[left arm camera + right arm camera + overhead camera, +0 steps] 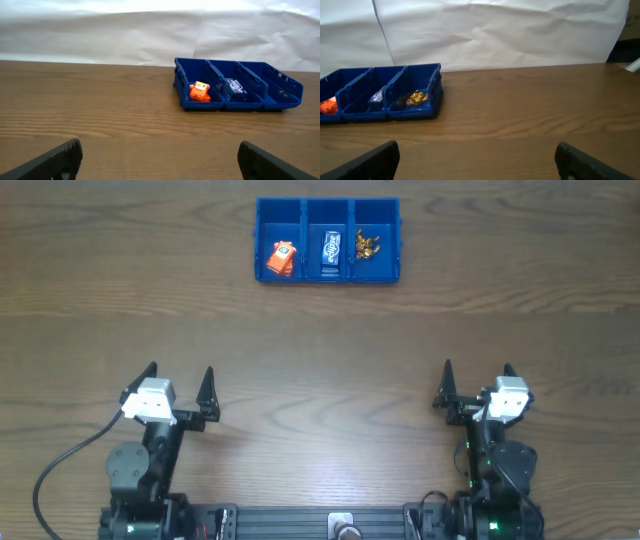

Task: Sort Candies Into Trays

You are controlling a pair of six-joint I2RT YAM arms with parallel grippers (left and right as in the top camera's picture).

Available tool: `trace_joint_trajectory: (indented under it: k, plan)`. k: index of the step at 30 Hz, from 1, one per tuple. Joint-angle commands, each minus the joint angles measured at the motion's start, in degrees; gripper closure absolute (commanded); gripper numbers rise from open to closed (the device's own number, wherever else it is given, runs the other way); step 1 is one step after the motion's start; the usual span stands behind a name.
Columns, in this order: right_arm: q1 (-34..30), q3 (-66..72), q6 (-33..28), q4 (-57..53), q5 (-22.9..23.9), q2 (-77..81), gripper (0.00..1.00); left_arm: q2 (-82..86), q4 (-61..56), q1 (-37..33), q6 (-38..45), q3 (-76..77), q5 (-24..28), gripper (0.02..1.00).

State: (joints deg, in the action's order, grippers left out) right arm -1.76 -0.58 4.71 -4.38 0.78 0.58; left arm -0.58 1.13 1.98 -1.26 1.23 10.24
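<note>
Three compartments side by side in one blue tray (262, 230), far up the wooden table (320, 330) from both arms and roughly midway between them. In the left compartment, an orange candy (284, 258); in the middle one, a blue-and-white wrapped candy (331, 248); in the right one, a small heap of gold-wrapped candies (366, 246). All of them inside the tray's walls.

Left gripper (179, 372) well above the table close to its own base, well apart from the tray, fingers (55, 159) spread wide and gripping nothing, only bare wood between them. From the left wrist, the orange candy in the compartment nearest that side, the blue-and-white one next along.

Right gripper (477, 370) in a matching spot on the other side – near its base, well apart from the tray, fingers (375, 159) fully parted, nothing held. From the right wrist, the gold heap in the nearest compartment, then the blue-and-white candy, then the orange one at the far end.

Behind the table, a white sheet (495, 30) as backdrop. By the left arm's base, a black cable (60, 465) curving towards the bottom edge of the top view.
</note>
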Motion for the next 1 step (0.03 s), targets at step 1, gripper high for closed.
trace_joint_trajectory:
  k: [1]
  plan:
    - [-0.24, 0.11, -0.7, -0.42, -0.48, -0.42, 0.003, 0.37, 2.29, -0.24, 0.44, -0.96, 1.2, 0.02]
